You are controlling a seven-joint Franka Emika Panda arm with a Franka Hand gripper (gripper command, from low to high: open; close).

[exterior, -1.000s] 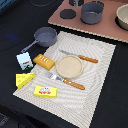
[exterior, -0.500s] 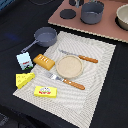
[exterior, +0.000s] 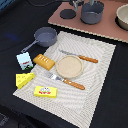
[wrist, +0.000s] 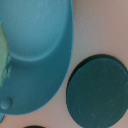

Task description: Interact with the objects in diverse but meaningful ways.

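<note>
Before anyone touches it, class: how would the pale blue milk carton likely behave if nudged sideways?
The milk carton lies flat, so it would probably slide rather than tip. It looks like a small toy, so likely light.

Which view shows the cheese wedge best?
The exterior view. There the yellow cheese wedge lies in full sight at the edge of the woven placemat, between the milk carton and the flat yellow box. The wrist view shows none of it, only a blue dish and a dark round disc.
</note>
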